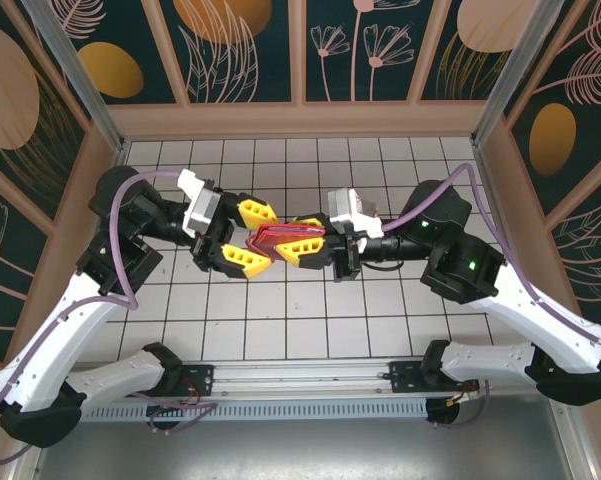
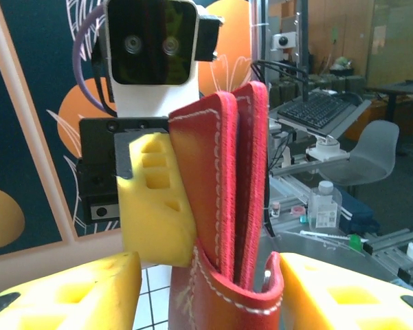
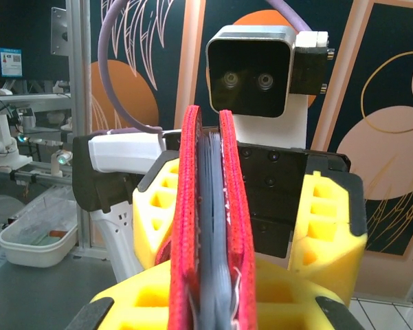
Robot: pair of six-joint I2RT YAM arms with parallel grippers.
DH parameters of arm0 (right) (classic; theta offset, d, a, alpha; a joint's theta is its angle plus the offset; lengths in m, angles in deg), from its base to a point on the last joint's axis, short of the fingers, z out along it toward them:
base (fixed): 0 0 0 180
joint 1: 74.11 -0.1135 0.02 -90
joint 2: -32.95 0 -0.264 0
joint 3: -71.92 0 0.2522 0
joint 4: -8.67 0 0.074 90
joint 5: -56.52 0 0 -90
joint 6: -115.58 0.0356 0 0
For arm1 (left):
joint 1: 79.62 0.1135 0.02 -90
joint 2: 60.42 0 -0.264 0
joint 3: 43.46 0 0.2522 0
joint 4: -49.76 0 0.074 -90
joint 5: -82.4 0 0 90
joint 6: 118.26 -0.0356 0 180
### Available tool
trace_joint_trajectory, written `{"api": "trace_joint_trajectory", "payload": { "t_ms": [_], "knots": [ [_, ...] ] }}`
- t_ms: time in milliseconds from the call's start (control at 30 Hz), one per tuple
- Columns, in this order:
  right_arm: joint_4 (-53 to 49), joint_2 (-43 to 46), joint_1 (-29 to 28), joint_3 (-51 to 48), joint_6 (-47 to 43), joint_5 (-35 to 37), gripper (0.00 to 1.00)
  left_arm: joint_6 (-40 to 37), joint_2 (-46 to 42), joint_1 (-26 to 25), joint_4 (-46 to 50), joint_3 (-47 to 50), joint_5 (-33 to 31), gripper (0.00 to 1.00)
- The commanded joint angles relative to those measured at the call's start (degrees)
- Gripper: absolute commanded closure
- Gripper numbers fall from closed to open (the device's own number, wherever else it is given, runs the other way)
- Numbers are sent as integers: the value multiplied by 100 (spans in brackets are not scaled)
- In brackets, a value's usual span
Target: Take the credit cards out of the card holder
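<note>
1. The right gripper has its jaws narrow, clamped on one end of the red wallet.
2. The wallet is held on edge above the tiled worktop, covers slightly parted.
3. The left gripper is partly spread, its fingers flanking the wallet's other end; contact cannot be judged.
</note>
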Motion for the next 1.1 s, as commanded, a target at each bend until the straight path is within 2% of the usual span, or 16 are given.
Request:
{"api": "trace_joint_trajectory", "payload": {
  "t_ms": [0,167,233,300,367,433,500,567,600,633,667,733,800,1067],
  "knots": [
    [229,67,-45,211,96,-155,100,-208,-87,8,61,-118,212,63],
    [239,67,-46,184,151,-236,100,-81,-126,11,-166,-101,192,86],
    [224,75,-46,165,164,-155,100,-71,-144,11,-225,-109,185,93],
    [214,143,-46,124,173,-33,81,-67,-204,12,-272,-88,116,95],
    [275,248,-45,10,209,115,68,68,-265,9,-499,-17,81,96],
    [328,348,-43,-120,227,223,66,227,-327,11,-758,63,64,97],
    [359,401,-45,-187,248,260,67,335,-367,5,-926,101,29,97],
    [377,404,-47,-189,247,242,77,417,-375,12,-1038,126,25,92],
    [396,396,-51,-168,257,232,87,461,-369,12,-1067,136,40,87],
    [406,391,-45,-137,261,217,98,477,-361,9,-1073,143,54,81],
    [391,370,-45,-96,253,197,100,503,-343,12,-1073,137,86,71],
    [395,371,-55,-74,241,158,100,510,-315,11,-1035,141,158,58],
    [438,392,-47,-75,244,119,100,443,-314,12,-933,146,262,51],
    [652,437,-46,-92,408,-175,100,39,-271,10,-450,49,790,52]
  ]
}}
